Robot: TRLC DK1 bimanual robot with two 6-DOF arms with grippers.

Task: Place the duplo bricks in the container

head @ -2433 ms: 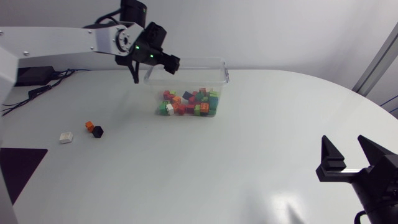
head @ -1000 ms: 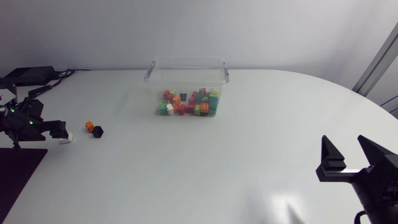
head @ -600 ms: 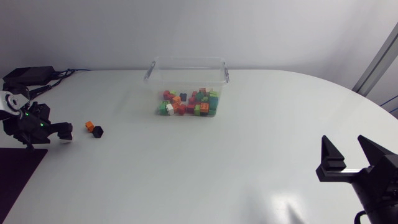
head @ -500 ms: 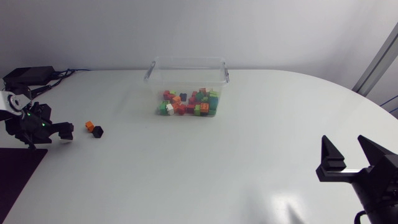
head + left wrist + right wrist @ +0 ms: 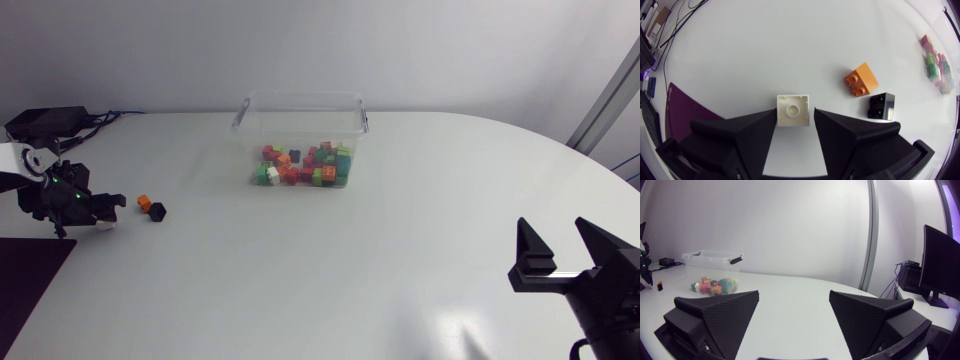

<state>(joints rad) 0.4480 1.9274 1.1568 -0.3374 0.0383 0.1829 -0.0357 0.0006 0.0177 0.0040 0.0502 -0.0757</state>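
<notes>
Two broad fingers [image 5: 740,135] of the left hand [image 5: 795,111] stand spread low over the bench [image 5: 350,270], with a white brick [image 5: 793,109] lying between their tips; it sits close against one finger, while a thin strip of bench shows before the other. The bench is white and smooth with a faint sheen and a rounded edge, and a dark purple mat [image 5: 685,112] lies on it just beside this hand. The white brick is square, with one round hollow facing up. Just ahead sit an orange brick [image 5: 861,79] showing two studs on its side and, almost touching it, a black brick [image 5: 882,106]. Well beyond them stands the clear container [image 5: 300,105], its floor covered by a heap of red, green, orange and white bricks [image 5: 305,165]. The right hand [image 5: 555,235] hangs at the opposite near side, fingers wide apart and holding nothing.
</notes>
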